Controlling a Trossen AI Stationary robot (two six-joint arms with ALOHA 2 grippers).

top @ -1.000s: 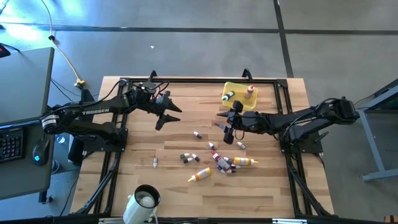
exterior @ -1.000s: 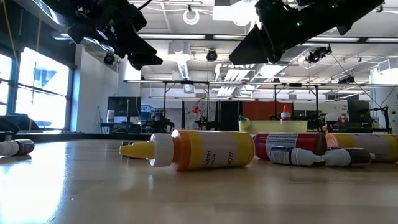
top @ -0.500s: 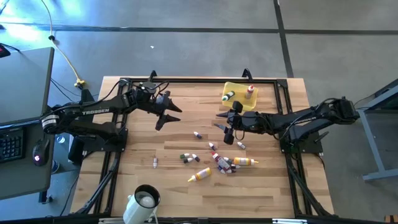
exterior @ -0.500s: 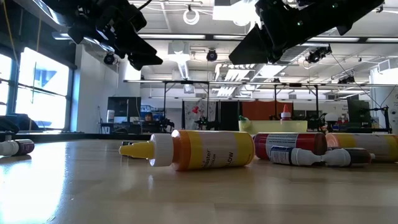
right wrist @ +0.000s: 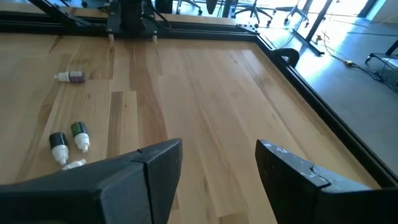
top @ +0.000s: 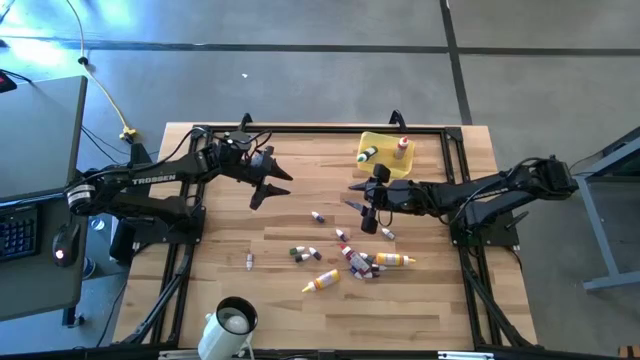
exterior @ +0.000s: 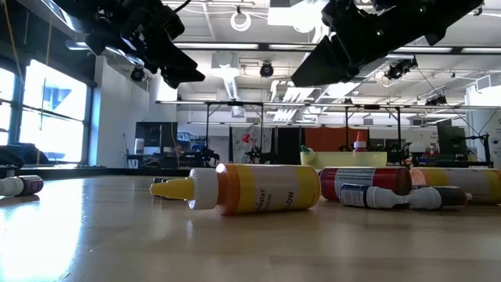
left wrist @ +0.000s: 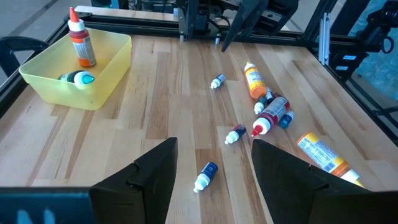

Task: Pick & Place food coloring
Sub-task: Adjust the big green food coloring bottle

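The food coloring bottles lie scattered on their sides on the wooden table: a yellow one [top: 322, 281] [exterior: 250, 189], an orange one [top: 393, 260], a red-labelled one [exterior: 364, 182] in a cluster [top: 358, 265], and small vials [top: 318, 216] [top: 300, 252] [top: 249, 261]. Two more bottles [top: 368, 154] [left wrist: 81, 46] are in the yellow tray [top: 385, 165]. My left gripper [top: 272, 187] [left wrist: 213, 149] hovers open above the table's far left part. My right gripper [top: 358, 205] [right wrist: 217, 155] hovers open above the middle, near the tray. Neither touches anything.
A white mug [top: 232, 325] stands at the near edge, left of centre. A black frame rail [top: 320, 129] runs round the table. Bare wood [top: 230, 230] lies on the left and along the near right side.
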